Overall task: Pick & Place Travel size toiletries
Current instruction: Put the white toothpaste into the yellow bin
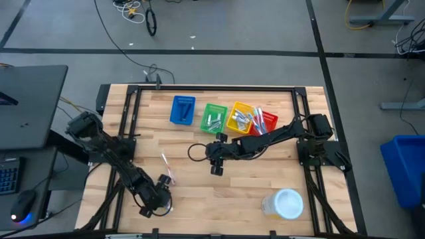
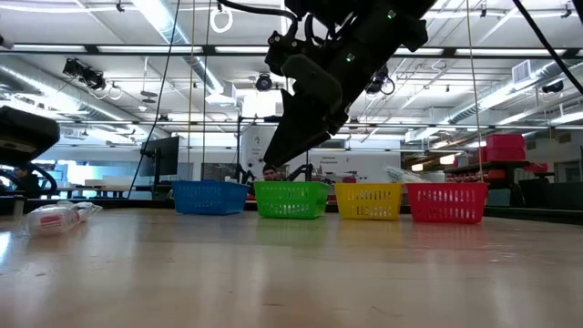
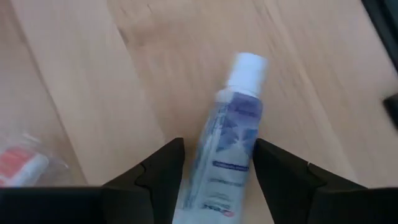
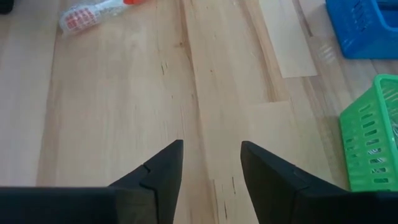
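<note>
My left gripper (image 1: 161, 199) is near the table's front left, part open around a small clear bottle (image 3: 227, 137) with a white cap and a blue label. My right gripper (image 1: 216, 167) hangs open and empty over the middle of the table; in its wrist view (image 4: 211, 146) only bare wood lies between its fingers. A clear-wrapped item with red print (image 4: 93, 14) lies flat on the table between the two grippers. It also shows in the left wrist view (image 3: 22, 165) and the low view (image 2: 55, 217). My left gripper has the bottle's lower body (image 3: 214, 180) between its two open fingers. The fingers lie across the bottle, one on each side. The capped end (image 3: 247, 65) sticks out forward past the fingertips. Whether the bottle touches the table, I cannot tell.
Blue (image 1: 182, 109), green (image 1: 214, 117), yellow (image 1: 240, 118) and red (image 1: 267, 121) baskets stand in a row at the far side; the last three hold small items. A large round white container (image 1: 285, 204) stands at the front right. Bare wood lies between.
</note>
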Controlling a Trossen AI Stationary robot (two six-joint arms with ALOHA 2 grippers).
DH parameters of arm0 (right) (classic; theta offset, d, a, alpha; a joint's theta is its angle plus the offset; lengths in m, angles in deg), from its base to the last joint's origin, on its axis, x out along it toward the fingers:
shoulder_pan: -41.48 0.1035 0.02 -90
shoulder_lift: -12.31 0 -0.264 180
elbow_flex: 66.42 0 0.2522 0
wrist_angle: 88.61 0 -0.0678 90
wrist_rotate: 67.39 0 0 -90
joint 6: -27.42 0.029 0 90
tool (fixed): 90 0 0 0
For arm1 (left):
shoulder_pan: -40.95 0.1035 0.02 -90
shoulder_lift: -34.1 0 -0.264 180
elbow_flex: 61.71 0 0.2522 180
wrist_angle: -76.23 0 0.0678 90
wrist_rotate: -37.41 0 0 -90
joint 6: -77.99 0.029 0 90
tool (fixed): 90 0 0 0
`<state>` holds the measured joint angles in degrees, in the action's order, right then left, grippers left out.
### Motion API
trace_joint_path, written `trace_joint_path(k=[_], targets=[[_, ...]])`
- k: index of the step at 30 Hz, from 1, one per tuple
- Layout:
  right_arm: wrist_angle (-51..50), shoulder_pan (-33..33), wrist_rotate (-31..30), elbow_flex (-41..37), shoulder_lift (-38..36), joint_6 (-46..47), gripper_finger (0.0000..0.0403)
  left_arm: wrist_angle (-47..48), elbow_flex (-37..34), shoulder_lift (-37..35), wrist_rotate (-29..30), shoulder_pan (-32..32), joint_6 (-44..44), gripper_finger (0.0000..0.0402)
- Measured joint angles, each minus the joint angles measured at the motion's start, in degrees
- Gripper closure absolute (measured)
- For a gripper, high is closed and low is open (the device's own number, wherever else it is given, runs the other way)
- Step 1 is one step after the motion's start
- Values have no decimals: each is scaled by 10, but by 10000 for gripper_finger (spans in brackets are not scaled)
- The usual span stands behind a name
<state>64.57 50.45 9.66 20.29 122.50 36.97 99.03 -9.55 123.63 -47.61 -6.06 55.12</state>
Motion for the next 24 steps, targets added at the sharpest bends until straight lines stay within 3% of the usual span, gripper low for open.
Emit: trace_joint_path(k=[7,17,24], targets=[[0,0,1,0,0,0,229,3,3,23,24,-10,64,224],[19,1,7,0,0,-1,206,7,13,19,50,6,25,291],[30,23,27,0,0,-40,171,7,43,21,190,51,77,307]])
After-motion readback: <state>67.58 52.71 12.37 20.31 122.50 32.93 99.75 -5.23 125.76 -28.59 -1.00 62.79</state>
